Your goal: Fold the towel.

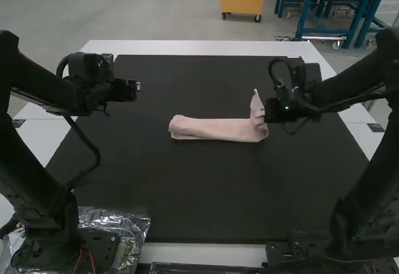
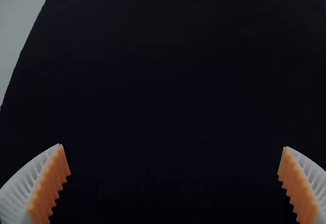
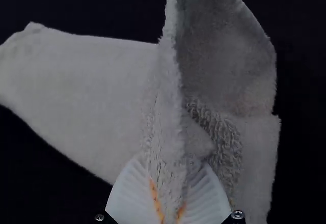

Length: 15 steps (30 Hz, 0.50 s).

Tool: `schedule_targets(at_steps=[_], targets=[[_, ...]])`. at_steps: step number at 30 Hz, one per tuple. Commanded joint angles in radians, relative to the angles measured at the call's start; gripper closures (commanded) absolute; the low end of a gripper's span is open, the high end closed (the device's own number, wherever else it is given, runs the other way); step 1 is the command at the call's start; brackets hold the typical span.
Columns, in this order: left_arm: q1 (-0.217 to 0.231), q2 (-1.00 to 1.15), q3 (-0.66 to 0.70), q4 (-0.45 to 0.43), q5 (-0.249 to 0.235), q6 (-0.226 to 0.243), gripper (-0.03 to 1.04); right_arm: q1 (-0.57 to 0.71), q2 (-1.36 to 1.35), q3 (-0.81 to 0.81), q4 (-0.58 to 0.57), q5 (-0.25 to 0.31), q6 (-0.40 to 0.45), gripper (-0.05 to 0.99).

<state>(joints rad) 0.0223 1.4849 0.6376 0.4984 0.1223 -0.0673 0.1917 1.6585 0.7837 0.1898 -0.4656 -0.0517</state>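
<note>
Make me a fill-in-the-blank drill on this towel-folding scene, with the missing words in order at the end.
The pink towel lies on a mat coloured ____. The pincer holding the towel's raised end is the robot's ____ one. The other pincer has its fingers spread wide ____. The ribbed fingers are white, and their toothed pads are ____.

Missing words: black; right; apart; orange.

The left arm (image 1: 43, 87) and right arm (image 1: 358, 78) were thick, black and jointed, probably matt, though the high view was dim. A black rubbery cable (image 1: 95, 152) looped along the left; thin red wires (image 1: 78, 260) showed at its base. The left gripper (image 1: 134, 89) had ribbed white fingers (image 2: 20, 191) and jagged orange pads (image 2: 51, 183); the right gripper (image 1: 269, 109) matched, with small round metal screws (image 3: 238, 214).
</note>
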Motion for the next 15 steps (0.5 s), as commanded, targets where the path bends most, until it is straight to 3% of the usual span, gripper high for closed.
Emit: schedule_targets(at_steps=[1, 15], targets=[[0.002, -0.044, 0.019, 0.014, -0.026, 0.012, 0.04, 0.091, 0.037, 0.046, 0.019, 0.018, 0.055, 0.96], [0.002, -0.080, -0.019, 0.034, -0.042, 0.014, 0.04, 0.325, 0.253, 0.232, 0.085, 0.045, 0.118, 0.96]])
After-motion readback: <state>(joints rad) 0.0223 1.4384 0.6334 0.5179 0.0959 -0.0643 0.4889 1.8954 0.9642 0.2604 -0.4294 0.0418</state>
